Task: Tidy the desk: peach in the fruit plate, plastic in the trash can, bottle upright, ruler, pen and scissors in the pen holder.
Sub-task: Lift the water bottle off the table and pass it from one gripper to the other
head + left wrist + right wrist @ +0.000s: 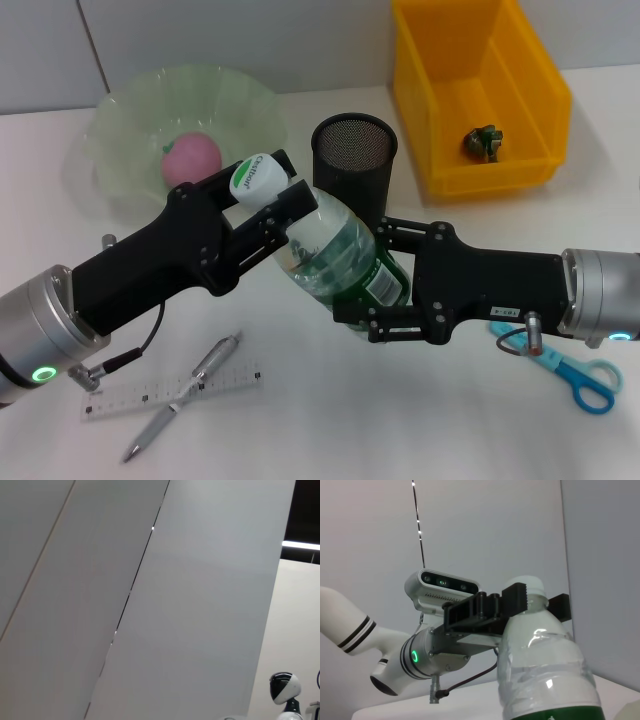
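Head view: the bottle (335,255) hangs tilted above the tabletop (400,430) just near of the pen holder (354,160) — left gripper (275,200) clamped on its neck, right gripper (375,285) clamped on its green-labelled base. Peach (191,158) sits in the fruit plate (130,130); ruler (170,390), pen (180,398) and scissors (570,370) lie near. Left wrist view: wall panels and a small robot at the bottom right. Right wrist view: left fingers (520,597) pinch the bottle neck below the cap.

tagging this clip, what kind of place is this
Probably a lab desk set up for a tidying test: white table, ruler, scissors, mesh pen holder, another robot behind.
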`<state>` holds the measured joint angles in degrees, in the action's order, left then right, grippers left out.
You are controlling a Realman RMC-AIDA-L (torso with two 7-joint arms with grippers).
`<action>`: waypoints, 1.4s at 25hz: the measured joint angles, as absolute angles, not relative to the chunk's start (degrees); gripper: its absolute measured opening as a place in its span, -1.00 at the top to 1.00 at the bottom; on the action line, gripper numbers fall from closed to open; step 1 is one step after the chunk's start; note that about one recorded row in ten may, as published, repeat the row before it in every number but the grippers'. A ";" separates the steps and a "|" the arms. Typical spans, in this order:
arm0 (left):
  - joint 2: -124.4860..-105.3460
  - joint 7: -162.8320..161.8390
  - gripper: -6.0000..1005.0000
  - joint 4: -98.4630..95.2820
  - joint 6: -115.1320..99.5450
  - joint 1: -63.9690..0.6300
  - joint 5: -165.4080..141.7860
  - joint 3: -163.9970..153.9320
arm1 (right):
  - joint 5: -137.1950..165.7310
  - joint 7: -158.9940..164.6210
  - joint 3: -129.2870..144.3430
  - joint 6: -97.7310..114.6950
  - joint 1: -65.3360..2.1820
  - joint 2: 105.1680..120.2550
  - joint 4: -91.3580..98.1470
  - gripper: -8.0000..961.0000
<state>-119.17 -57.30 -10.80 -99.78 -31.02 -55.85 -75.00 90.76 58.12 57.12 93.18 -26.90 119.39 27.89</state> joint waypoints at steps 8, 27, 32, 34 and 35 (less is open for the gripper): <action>-119.18 -57.30 0.10 -10.96 -100.37 -31.03 -55.84 -75.18 | 90.77 57.61 57.51 93.32 -27.12 119.35 27.08 -0.64; -119.17 -57.30 0.11 -11.00 -100.98 -31.02 -55.85 -75.15 | 91.06 60.29 59.07 93.28 -27.12 119.14 27.54 -0.73; -119.17 -57.30 0.10 -10.99 -100.96 -31.02 -55.99 -75.15 | 91.11 60.61 60.51 93.50 -26.91 119.07 28.00 -0.73; -119.14 -57.31 0.10 -10.99 -100.96 -31.03 -56.03 -75.14 | 91.12 60.68 61.13 93.56 -26.69 119.06 28.30 -0.73; -119.12 -57.27 0.10 -10.99 -100.90 -31.02 -56.06 -75.14 | 91.13 60.87 61.19 93.57 -26.35 119.03 28.65 -0.73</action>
<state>-119.12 -57.27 -10.99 -100.90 -31.02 -56.06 -75.14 91.13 60.87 61.19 93.57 -26.35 119.03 28.65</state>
